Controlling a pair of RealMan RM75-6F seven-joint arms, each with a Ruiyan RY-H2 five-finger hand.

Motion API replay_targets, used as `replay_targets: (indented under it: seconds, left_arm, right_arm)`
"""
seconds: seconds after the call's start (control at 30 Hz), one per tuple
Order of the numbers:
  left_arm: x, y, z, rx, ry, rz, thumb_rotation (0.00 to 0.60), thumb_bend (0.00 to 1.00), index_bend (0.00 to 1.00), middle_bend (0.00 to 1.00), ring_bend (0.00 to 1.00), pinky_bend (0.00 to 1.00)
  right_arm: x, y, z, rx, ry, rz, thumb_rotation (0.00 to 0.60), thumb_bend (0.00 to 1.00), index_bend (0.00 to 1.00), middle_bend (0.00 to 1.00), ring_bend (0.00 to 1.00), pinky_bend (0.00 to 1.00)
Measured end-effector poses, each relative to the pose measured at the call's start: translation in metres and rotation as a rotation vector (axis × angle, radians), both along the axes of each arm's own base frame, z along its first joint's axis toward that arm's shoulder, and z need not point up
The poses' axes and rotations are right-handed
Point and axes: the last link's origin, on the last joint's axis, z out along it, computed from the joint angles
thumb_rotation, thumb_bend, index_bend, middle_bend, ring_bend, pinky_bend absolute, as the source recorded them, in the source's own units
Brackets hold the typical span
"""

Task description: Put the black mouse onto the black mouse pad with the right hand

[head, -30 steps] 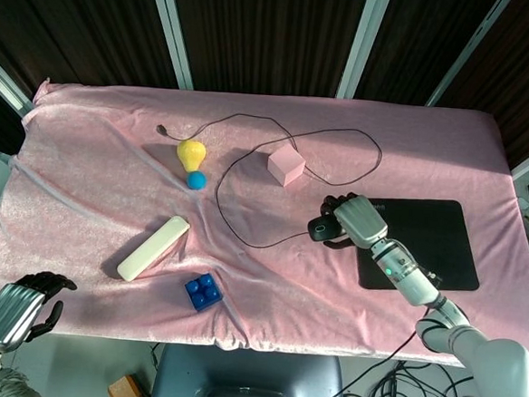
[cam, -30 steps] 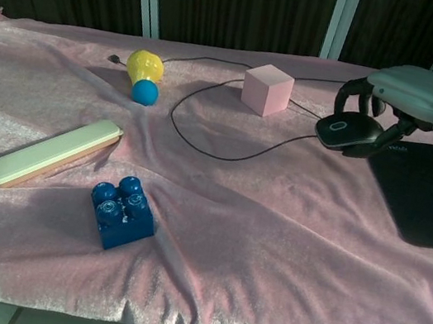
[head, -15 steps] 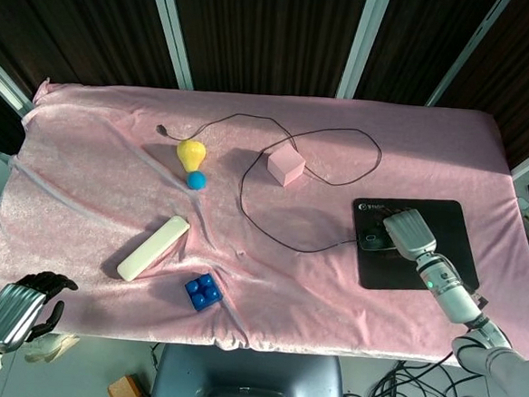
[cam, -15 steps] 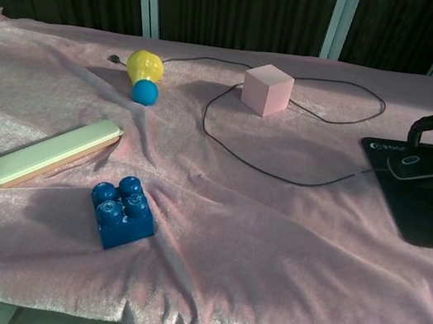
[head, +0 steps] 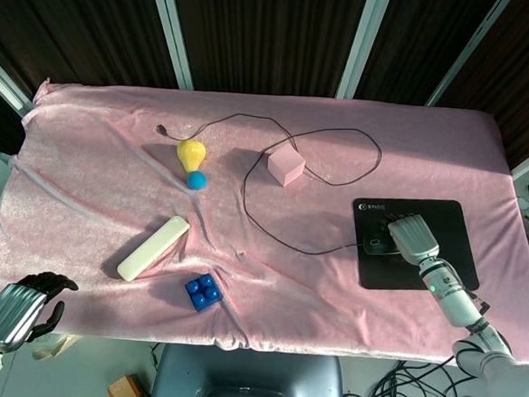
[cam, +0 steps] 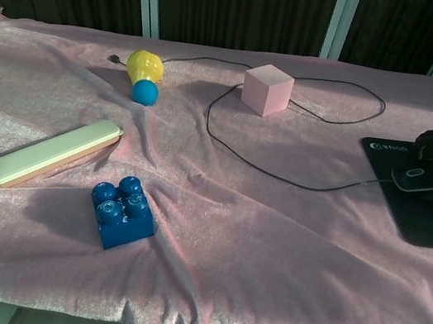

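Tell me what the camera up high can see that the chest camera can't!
Only the head view shows the left hand, hanging off the table's near left corner, and the whole black mouse pad. Only the chest view shows the black mouse clearly from the side, sitting on the pad. Both show the right hand over the mouse, the pink cube, the blue brick, the yellow toy and the cream case.

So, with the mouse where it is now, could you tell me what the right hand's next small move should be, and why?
Probably move the mouse a little further right, then open the fingers and lift straight up. The black mouse already appears to rest on the black mouse pad, near its left end, and the right hand is over it, still moving it right, so the placement isn't done yet. A straight lift should avoid dragging the mouse or its cable off the pad.
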Motion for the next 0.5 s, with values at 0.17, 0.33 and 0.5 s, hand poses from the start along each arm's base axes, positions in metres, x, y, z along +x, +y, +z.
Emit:
replay_targets:
  seconds: [0.17, 0.33, 0.5]
  left_arm:
    - [0.000, -0.001, 0.000, -0.002, -0.001, -0.001, 0.600, 0.58, 0.38, 0.39, 0.32, 0.44]
    - [0.000, -0.001, -0.001, -0.004, 0.001, -0.002, 0.600, 0.58, 0.38, 0.39, 0.32, 0.44]
    - [0.000, 0.000, -0.001, -0.005, 0.004, 0.000, 0.600, 0.58, 0.38, 0.39, 0.32, 0.44]
  right_arm:
    - [-0.011, 0.010, 0.009, -0.019, 0.015, -0.005, 0.600, 0.67, 0.61, 0.46, 0.52, 0.59]
    - [-0.021, 0.012, 0.015, -0.037, 0.052, -0.034, 0.600, 0.67, 0.61, 0.46, 0.52, 0.59]
    - [-0.027, 0.013, 0.017, -0.036, 0.073, -0.069, 0.600, 0.61, 0.35, 0.38, 0.39, 0.49]
